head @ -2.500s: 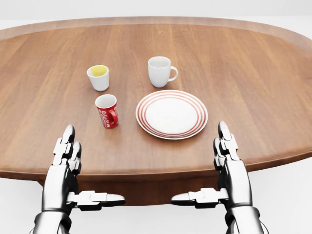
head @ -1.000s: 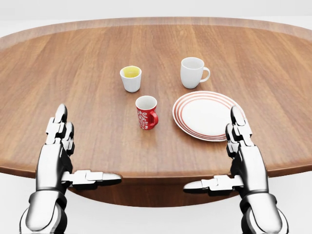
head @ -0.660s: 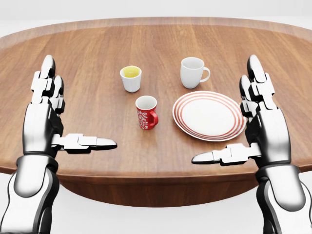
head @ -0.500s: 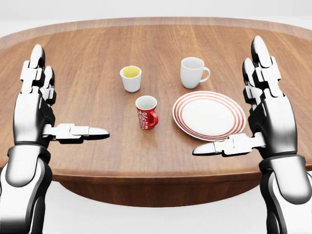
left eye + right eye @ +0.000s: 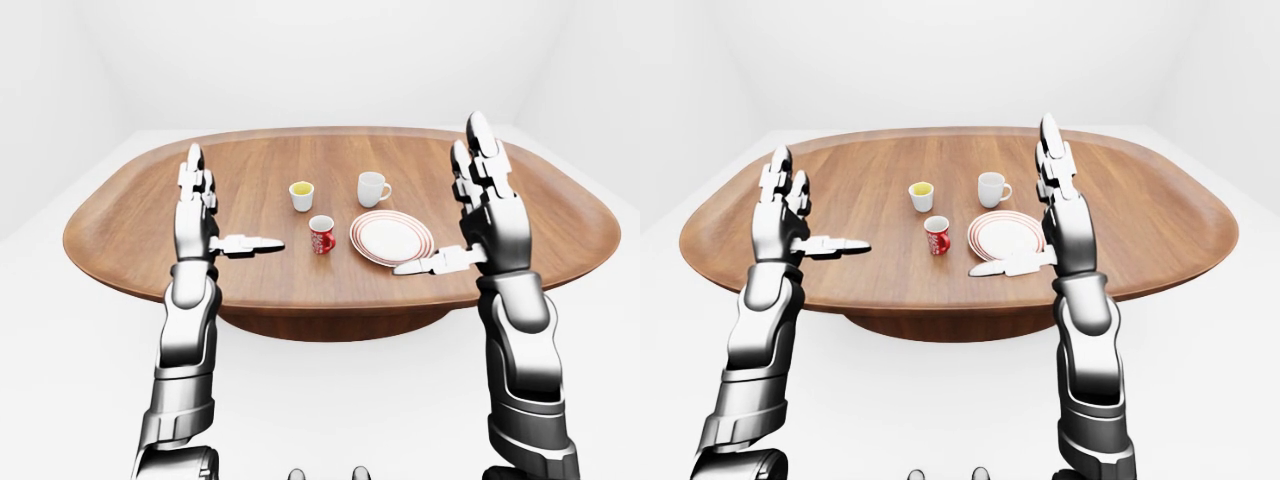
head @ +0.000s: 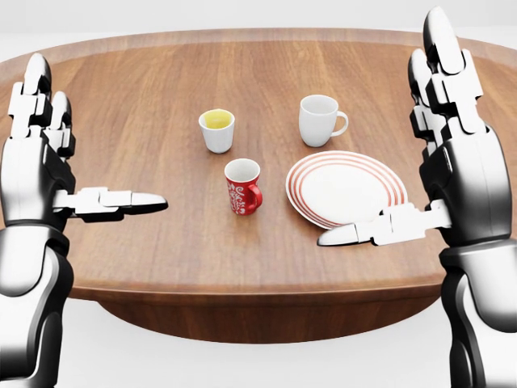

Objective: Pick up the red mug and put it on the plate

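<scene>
Both hands raised higher | red mug (image 6: 243, 186) unmoved beside plate (image 6: 346, 191)

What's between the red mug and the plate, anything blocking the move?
Nothing visible. In the head view the red mug stands just left of the plate with bare table between; the white mug and yellow-filled cup sit higher up.

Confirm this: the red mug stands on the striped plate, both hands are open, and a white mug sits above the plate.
Not quite. In the head view the red mug with white lettering stands on the wooden table, left of the red-striped white plate and apart from it. The rest holds: left hand and right hand are open, and the white handled mug sits above the plate.
</scene>
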Robot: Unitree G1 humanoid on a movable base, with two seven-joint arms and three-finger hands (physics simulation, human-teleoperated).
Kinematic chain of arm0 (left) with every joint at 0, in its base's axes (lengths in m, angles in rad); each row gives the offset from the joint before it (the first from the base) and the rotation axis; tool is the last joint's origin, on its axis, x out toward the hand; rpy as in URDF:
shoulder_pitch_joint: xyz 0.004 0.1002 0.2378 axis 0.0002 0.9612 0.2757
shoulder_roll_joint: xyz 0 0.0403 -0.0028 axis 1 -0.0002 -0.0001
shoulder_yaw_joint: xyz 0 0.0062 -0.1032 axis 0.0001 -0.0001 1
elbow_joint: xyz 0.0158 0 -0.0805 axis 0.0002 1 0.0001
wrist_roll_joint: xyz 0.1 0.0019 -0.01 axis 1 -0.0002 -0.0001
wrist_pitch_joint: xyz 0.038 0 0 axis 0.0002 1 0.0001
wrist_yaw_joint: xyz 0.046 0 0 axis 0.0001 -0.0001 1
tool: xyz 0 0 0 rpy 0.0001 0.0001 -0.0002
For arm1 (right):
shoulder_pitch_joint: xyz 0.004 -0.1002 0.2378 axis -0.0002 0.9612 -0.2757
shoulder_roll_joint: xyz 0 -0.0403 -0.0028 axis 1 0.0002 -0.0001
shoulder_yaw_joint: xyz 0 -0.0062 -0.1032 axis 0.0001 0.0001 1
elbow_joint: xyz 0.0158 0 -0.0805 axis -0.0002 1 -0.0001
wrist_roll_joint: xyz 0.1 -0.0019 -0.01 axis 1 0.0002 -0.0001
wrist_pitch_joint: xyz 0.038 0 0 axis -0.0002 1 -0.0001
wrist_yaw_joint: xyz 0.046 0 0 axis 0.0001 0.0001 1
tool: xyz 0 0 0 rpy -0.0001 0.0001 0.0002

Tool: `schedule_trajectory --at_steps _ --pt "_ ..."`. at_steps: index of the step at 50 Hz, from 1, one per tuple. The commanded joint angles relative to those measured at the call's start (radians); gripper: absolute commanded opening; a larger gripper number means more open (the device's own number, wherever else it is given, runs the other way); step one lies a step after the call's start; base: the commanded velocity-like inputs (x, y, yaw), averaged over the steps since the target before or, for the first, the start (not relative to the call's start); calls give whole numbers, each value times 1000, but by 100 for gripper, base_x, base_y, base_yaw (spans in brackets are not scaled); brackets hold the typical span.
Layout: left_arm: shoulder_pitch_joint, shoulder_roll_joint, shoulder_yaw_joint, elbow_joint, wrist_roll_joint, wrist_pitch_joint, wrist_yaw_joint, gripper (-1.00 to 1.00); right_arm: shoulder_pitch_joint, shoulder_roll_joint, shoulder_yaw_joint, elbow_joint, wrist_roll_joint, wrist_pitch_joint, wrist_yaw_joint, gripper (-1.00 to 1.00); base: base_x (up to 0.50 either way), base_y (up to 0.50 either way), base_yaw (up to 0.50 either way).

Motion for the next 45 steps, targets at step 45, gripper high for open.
schedule_trajectory --at_steps 45 --pt "-4 10 10 -71 -13 0 10 100 -11 3 9 -12 -51 0 32 100 13 0 0"
